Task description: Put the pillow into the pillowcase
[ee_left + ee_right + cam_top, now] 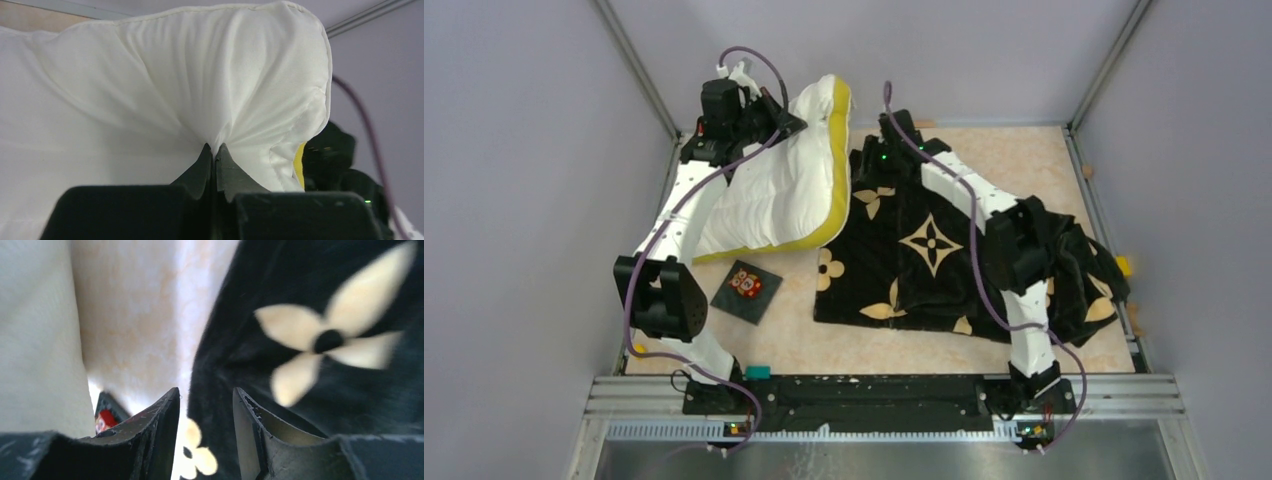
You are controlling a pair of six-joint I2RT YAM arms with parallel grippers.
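Two grippers: the left gripper (214, 150) is pinched tight on a fold of pillow cloth; the right gripper (206, 392) has its jaws parted partway with nothing between them.
Left hold: cloth puckers into the closed tips, so the pillow (774, 190) hangs raised at its far end, probably to keep one end free for steering sideways.
Right position: low over the left edge of the pillowcase (914, 250), likely placed to catch the hem and lift the mouth open.
Pillow location: far left of the table (1024, 150), tilted up, yellow band facing the pillowcase and just beside it, none of it inside.
Pillowcase location: spread over the middle and right, bunched under the right arm.
Owl card (746, 287): on the table near the pillow's lower edge, apart from both grippers.
Stage: opening not yet held, insertion not begun.
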